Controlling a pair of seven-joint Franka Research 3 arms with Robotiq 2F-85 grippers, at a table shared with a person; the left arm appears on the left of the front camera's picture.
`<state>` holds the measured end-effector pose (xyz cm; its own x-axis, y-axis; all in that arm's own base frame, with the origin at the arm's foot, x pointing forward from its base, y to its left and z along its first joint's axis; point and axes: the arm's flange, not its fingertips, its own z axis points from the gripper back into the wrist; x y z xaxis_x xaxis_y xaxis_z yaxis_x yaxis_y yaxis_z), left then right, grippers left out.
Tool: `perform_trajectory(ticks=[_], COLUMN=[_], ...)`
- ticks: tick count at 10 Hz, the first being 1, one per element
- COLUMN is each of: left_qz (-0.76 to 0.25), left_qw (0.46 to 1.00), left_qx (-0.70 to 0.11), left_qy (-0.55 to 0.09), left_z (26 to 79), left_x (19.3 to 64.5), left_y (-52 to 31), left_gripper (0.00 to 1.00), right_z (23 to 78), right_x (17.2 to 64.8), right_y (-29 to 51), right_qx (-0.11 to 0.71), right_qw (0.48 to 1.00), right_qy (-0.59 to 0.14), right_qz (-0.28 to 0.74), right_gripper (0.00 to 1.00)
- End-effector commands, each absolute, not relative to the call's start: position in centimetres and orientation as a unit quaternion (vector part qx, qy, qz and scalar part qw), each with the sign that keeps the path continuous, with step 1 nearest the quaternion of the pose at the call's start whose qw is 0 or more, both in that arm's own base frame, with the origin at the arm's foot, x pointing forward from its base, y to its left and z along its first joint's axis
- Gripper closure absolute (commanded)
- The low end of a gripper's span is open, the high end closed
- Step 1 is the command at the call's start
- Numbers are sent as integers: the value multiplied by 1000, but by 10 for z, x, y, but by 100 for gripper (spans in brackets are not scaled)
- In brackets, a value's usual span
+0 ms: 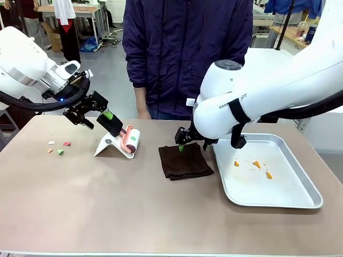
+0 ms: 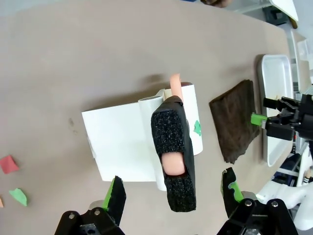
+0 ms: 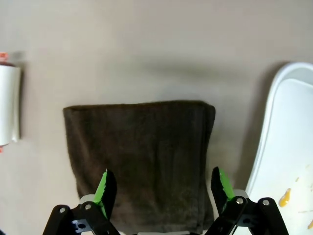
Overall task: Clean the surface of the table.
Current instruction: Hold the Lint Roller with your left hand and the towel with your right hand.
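Worktop (image 1: pixel 161 214) spanned the scene, paper scraps (image 1: pixel 59 147) near its left end. You held the left end effector (image 2: pixel 171 191) over the roller handle (image 2: pixel 173 142) and the right end effector (image 3: pixel 162 178) over the brown cloth (image 3: pixel 142 147), both wide open and empty. Judging by that, you were at the grasping step, and next each needed lowering and closing.

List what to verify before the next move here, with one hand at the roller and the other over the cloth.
1. The left hand is open: ok, jaws wide.
2. The roller handle lies between its jaws: ok; whether they touch it, cannot tell.
3. The right hand is open above the cloth: ok.
4. The cloth lies flat, apart from the tray: ok.
5. The table is free of paper scraps: not ok, several lie on its left side.
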<state>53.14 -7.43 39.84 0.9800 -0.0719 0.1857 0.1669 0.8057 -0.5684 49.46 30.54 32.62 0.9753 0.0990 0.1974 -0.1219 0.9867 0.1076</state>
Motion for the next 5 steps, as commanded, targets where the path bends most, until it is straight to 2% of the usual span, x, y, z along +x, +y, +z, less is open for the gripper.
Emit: perform_trajectory(ticks=[1, 5], left_qz=[-54, -49], left_qw=[945, 943], left_qx=[-313, -319], left_qy=[-81, -82], left_z=[400, 396], left_x=[534, 535], left_y=[-77, -82], left_gripper=[0, 0], right_z=[313, 302], right_x=[505, 507], right_y=[325, 327], right_qx=[10, -9], right_qw=[996, 997], right_qy=[-88, -82], right_qz=[32, 7], right_gripper=[0, 0])
